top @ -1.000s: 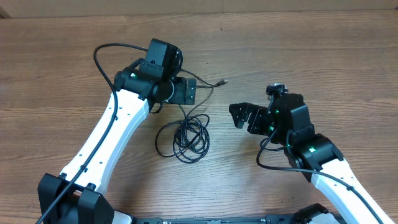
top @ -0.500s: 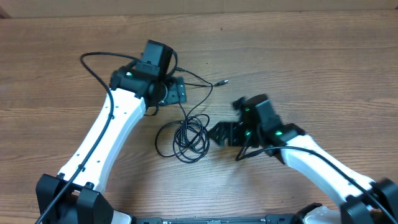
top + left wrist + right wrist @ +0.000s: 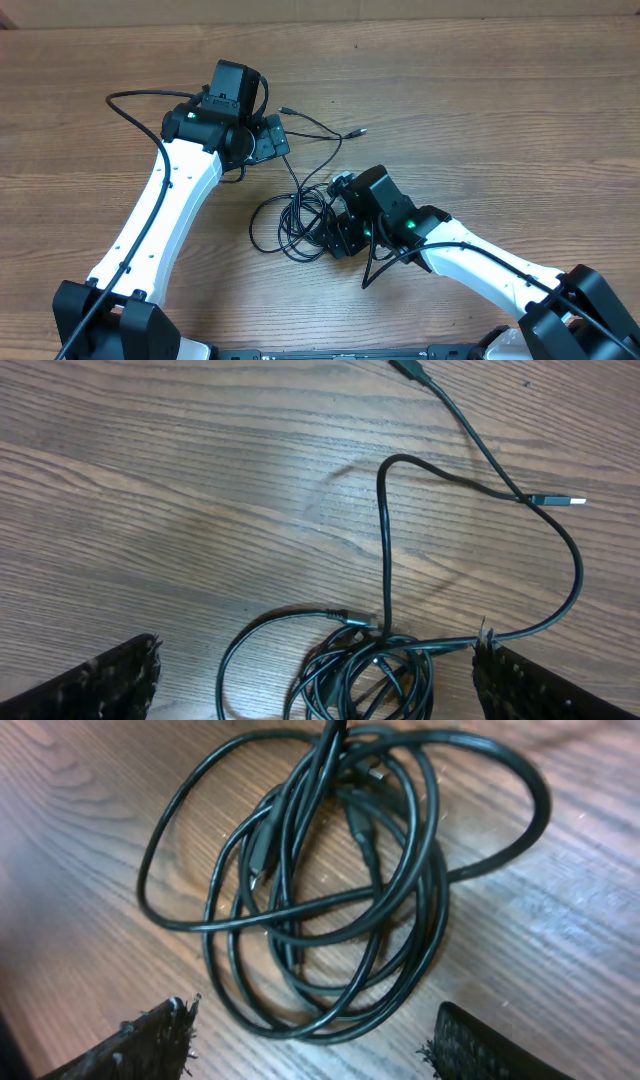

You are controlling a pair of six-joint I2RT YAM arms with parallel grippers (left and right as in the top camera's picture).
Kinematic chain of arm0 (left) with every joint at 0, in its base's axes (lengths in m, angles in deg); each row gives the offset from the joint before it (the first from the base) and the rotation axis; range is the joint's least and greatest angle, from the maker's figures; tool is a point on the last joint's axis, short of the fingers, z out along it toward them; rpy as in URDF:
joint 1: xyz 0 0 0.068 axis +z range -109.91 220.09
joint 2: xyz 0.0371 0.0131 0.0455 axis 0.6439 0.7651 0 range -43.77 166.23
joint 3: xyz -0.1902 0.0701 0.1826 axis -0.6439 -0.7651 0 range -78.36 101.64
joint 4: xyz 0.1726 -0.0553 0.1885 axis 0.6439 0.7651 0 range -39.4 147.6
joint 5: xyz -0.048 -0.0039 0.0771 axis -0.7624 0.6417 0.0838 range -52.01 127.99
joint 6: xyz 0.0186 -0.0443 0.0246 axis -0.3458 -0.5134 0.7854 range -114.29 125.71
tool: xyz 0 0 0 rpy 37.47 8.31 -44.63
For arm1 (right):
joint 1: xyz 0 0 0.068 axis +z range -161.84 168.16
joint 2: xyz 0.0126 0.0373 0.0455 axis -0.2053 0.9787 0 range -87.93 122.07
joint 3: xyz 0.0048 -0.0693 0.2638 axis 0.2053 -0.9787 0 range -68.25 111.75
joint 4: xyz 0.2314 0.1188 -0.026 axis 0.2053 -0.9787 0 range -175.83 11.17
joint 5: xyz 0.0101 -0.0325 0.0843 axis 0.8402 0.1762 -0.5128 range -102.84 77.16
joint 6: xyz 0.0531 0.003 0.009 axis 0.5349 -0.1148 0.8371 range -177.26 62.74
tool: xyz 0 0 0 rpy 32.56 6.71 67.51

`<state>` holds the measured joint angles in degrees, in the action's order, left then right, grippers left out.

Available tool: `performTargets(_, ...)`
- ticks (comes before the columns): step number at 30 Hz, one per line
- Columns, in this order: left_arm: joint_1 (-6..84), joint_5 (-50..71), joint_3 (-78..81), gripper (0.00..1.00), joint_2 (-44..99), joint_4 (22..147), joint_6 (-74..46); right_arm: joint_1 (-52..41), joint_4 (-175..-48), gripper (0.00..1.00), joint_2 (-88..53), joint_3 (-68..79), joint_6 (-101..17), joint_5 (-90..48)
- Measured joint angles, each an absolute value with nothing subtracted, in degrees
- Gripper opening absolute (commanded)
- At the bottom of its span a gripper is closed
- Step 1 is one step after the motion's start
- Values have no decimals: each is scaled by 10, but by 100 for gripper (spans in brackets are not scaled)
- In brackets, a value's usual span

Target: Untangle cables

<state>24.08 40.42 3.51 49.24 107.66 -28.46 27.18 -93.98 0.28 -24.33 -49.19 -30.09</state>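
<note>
Although both pairs of jaws stood released and empty, the right gripper (image 3: pixel 310 1030) hovered at the near edge of the cables (image 3: pixel 300 890), its fingers spread to either side of the coil with no strand pinched between them. The left gripper (image 3: pixel 315 665) hung wide above the loose strands leading off to two plug ends (image 3: pixel 555 501). On the table (image 3: pixel 520 110), most of the cables lay wound in one tangled coil between the arms. By that showing, the untangling had hardly begun: nothing was pulled free, and every loop was left to separate.
</note>
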Motion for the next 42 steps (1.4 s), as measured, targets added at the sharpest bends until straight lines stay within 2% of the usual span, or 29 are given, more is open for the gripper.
performTargets(2, 241, 404, 35, 100, 492, 1077, -285, 272, -921, 62, 3, -243, -497, -291)
performTargets(12, 241, 404, 35, 100, 492, 1077, -285, 272, -877, 66, 15, -243, -503, -277)
performTargets(17, 241, 404, 35, 99, 492, 1077, -285, 272, -873, 63, 55, -243, -520, -249)
performTargets(22, 241, 404, 35, 100, 492, 1077, -285, 272, -853, 52, 112, -234, -543, -240)
performTargets(24, 241, 404, 35, 100, 492, 1077, -285, 272, -848, 27, 122, -226, -550, -239)
performTargets(25, 241, 404, 35, 100, 492, 1077, -285, 272, -849, 22, 123, -225, -548, -237)
performTargets(27, 241, 404, 35, 99, 492, 1077, -285, 272, -849, 4, 127, -225, -553, -231)
performTargets(33, 241, 404, 35, 100, 492, 1077, -285, 273, -842, 4, 130, -220, -522, -149)
performTargets(42, 241, 404, 35, 100, 492, 1077, -285, 235, -1017, 4, 45, -123, -488, -96)
